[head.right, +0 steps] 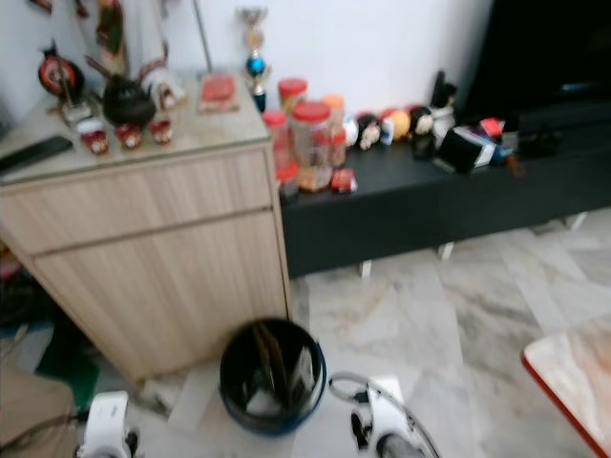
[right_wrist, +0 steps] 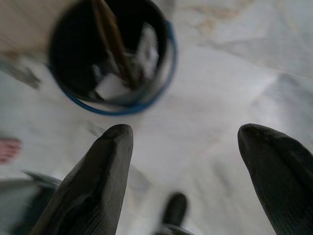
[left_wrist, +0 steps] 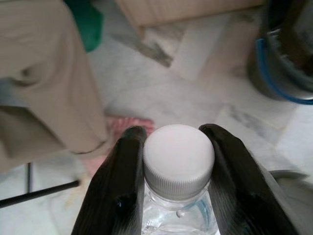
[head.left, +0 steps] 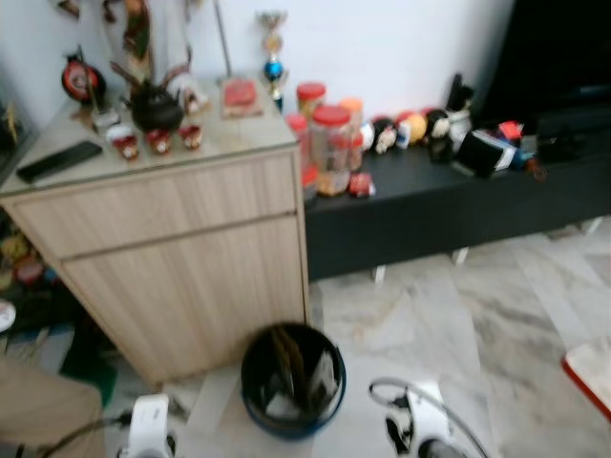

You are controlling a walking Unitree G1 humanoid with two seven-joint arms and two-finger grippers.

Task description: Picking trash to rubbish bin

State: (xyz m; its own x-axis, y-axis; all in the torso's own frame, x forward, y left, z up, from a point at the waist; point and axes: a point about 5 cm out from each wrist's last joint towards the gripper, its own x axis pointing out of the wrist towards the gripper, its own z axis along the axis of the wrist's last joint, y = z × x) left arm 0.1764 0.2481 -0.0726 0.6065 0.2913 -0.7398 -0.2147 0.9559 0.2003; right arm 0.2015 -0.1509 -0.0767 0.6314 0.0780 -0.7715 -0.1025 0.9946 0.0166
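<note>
A dark round rubbish bin with a blue rim stands on the marble floor in front of the wooden cabinet; it holds paper and cardboard scraps. In the left wrist view, my left gripper is shut on a clear plastic bottle with a white cap, one black finger on each side of the neck. The bin's blue rim lies ahead of it. My right gripper is open and empty, hanging above the floor just short of the bin. Both wrists show at the lower edge of the head views.
A light wooden cabinet with a teapot and cups stands to the left of the bin. A low black bench with jars and toys runs along the wall. A person's trouser leg and bare foot are near my left arm. A red-edged table corner is at right.
</note>
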